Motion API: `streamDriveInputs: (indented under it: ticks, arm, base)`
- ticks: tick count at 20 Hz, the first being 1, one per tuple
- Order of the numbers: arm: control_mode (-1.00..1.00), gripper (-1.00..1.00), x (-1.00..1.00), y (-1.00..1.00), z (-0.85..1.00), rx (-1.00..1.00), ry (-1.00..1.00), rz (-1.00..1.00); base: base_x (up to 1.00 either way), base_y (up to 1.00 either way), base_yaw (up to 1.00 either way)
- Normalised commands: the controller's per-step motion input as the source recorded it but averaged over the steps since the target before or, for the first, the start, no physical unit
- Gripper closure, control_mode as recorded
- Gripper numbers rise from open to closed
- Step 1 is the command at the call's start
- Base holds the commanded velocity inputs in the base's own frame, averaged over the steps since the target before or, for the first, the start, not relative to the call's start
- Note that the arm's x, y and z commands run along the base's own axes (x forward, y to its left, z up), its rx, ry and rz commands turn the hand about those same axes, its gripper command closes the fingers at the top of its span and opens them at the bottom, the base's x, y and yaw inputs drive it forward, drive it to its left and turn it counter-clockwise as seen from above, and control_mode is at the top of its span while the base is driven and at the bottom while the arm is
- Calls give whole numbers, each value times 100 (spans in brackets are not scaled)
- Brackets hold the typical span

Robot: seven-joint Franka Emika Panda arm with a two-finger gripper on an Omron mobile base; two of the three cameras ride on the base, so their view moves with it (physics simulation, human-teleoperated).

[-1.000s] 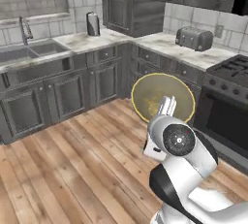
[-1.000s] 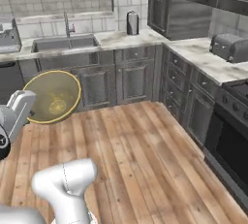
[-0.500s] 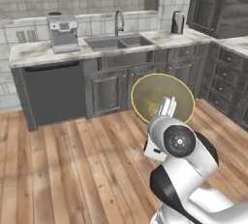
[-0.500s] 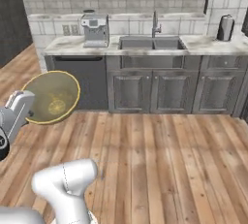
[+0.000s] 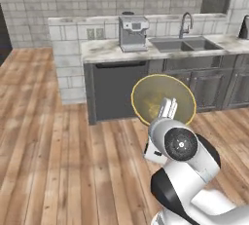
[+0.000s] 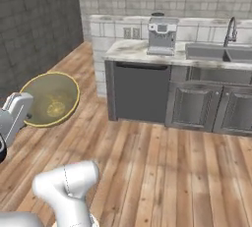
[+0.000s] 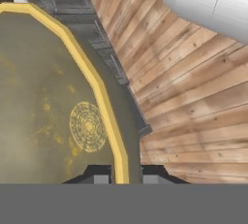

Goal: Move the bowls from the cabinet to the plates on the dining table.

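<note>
Above the plank floor, the gripper is clamped on the rim of 1 tan bowl, carried on edge with its hollow facing the base cameras; the hand view shows the yellow rim between both fingertips. Judged step: transport toward the dining table. A steady, level carry would keep the thin rim from slipping. Nearby stand the dishwasher, coffee machine and sink; the counter corner looks like the nearest obstacle.
</note>
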Motion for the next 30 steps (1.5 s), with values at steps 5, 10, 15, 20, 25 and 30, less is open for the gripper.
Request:
streamDriveInputs:
  ticks: [5,10,15,20,25,30]
  arm:
    - [100,100,0,0,0,0,0,0]
    - [100,100,0,0,0,0,0,0]
    - [100,100,0,0,0,0,0,0]
    - [100,100,0,0,0,0,0,0]
    - [100,100,0,0,0,0,0,0]
    - [100,100,0,0,0,0,0,0]
  base:
    - [100,93,24]
    - [100,64,15]
    - [100,32,4]
    - [100,32,0]
    - [100,79,1]
    - [100,89,2]
